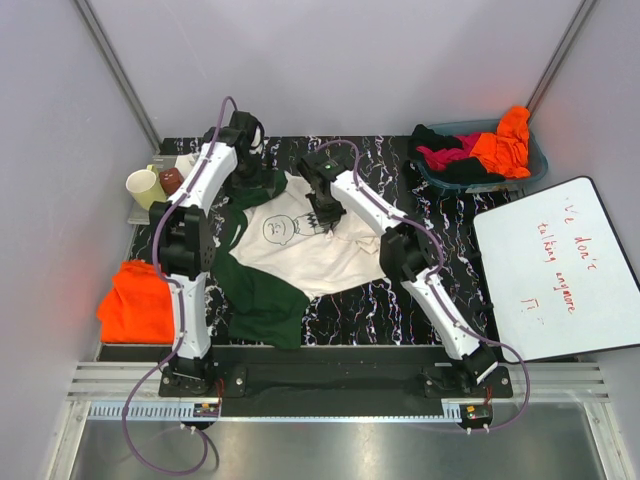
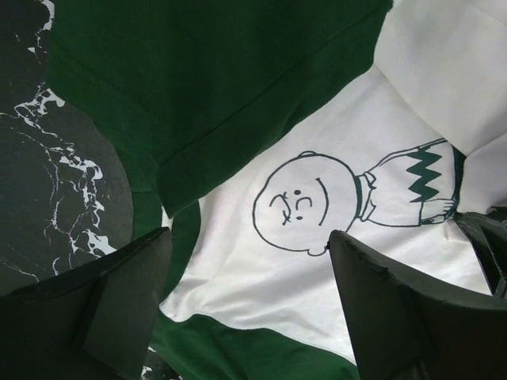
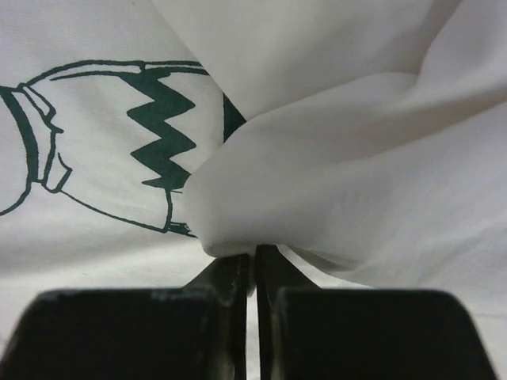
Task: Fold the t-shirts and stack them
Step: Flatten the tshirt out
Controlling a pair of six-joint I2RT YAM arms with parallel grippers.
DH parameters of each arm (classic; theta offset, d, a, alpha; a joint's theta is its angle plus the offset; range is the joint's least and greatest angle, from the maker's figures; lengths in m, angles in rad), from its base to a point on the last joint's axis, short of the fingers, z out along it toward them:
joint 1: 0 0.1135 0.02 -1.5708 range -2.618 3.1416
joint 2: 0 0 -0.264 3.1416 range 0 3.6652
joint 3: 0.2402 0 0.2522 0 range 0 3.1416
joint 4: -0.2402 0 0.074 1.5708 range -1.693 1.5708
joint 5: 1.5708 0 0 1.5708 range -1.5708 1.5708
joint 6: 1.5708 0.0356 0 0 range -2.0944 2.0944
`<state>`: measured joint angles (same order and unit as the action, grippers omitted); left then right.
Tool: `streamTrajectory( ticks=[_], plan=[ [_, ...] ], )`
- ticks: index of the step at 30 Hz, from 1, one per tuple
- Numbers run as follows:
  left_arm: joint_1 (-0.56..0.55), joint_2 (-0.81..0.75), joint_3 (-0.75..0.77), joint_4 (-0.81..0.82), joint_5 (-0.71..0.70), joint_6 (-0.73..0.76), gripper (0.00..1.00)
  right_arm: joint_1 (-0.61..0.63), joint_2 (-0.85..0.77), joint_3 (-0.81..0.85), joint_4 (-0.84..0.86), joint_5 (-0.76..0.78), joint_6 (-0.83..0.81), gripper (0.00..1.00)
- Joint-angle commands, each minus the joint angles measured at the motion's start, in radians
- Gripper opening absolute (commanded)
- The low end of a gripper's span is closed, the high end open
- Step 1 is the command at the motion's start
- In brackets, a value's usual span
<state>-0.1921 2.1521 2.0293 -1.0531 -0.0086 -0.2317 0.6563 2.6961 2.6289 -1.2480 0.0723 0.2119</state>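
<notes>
A cream t-shirt (image 1: 305, 255) with dark green sleeves and a cartoon print lies rumpled in the middle of the black marble table (image 1: 400, 310). My right gripper (image 3: 255, 257) is shut on a bunched fold of its cream cloth (image 3: 333, 182), beside the zigzag print; in the top view it sits on the middle of the shirt. My left gripper (image 2: 249, 237) hangs open above the shirt's cartoon face (image 2: 297, 202) and a green sleeve (image 2: 214, 87), holding nothing; in the top view it is at the far left corner of the shirt (image 1: 255, 175).
An orange t-shirt (image 1: 135, 300) lies at the table's left edge. A grey basket (image 1: 535, 165) at the back right holds orange, magenta and black shirts. A white board with red writing (image 1: 555, 265) lies at the right. A cream cup (image 1: 143, 187) and a brown cup (image 1: 172, 180) stand at the back left.
</notes>
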Motion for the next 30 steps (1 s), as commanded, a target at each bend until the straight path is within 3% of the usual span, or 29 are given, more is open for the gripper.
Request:
streamTrajectory(
  ticks=[1,6,13,14,16,17,18,19,24,30],
  plan=[
    [-0.004,0.052,0.087,0.039,-0.100,0.044,0.92,0.000,-0.129,-0.016,-0.031,0.138,-0.031,0.00],
    [-0.010,0.149,0.180,0.012,-0.126,0.060,0.98,-0.006,-0.185,-0.035,-0.027,0.150,-0.036,0.00],
    [-0.018,0.183,0.121,0.008,-0.162,0.057,0.99,-0.009,-0.182,-0.020,-0.024,0.136,-0.043,0.00],
    [-0.018,0.192,0.121,0.010,-0.162,0.060,0.95,-0.007,-0.182,-0.020,-0.024,0.135,-0.043,0.00],
    [-0.018,0.199,0.124,0.010,-0.168,0.057,0.72,-0.007,-0.183,-0.015,-0.024,0.139,-0.043,0.00],
    [-0.018,0.207,0.131,0.010,-0.175,0.052,0.55,-0.010,-0.185,-0.015,-0.025,0.141,-0.046,0.00],
    [-0.018,0.210,0.134,0.005,-0.207,0.048,0.13,-0.011,-0.186,-0.018,-0.025,0.145,-0.046,0.00],
    [-0.018,0.212,0.135,0.005,-0.227,0.043,0.00,-0.011,-0.194,-0.018,-0.025,0.149,-0.048,0.00],
    [-0.007,0.206,0.155,-0.007,-0.312,0.025,0.00,-0.018,-0.237,-0.052,-0.028,0.213,-0.055,0.00],
    [0.028,0.106,0.230,-0.016,-0.407,-0.008,0.00,-0.086,-0.406,-0.128,-0.025,0.290,-0.068,0.00]
  ],
)
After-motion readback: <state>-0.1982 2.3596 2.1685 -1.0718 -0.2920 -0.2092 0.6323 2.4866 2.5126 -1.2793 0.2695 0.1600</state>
